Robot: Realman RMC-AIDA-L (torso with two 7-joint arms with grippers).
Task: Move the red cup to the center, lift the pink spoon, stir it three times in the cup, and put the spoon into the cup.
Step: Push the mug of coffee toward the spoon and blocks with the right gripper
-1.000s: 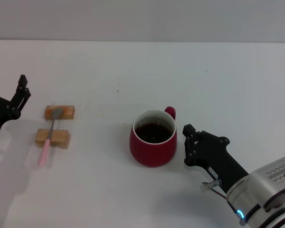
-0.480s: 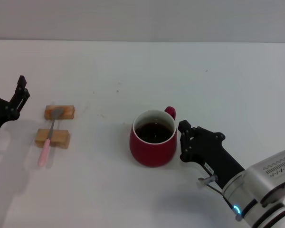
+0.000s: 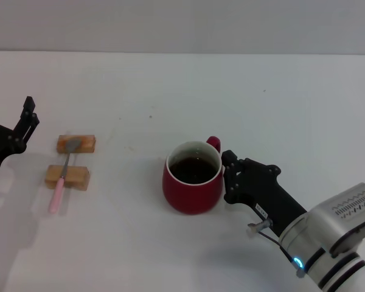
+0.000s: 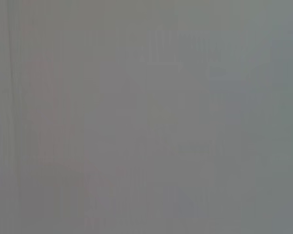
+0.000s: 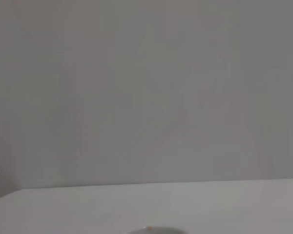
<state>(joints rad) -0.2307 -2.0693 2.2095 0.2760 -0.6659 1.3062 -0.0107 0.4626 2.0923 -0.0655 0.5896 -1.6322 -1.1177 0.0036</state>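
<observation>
White table (image 3: pixel 243 91) spreads before us; our right gripper (image 3: pixel 229 176) presses against the red cup (image 3: pixel 192 185) at centre frame, its opening impossible to tell.

No readable text, label, brand, number or sign shows in any of the views. The only markings are a row of small dark strokes on the silver-grey wrist housing (image 3: pixel 351 219) of the right arm and a small white label on the black body of its gripper in the head view, and they are too small to read.
</observation>
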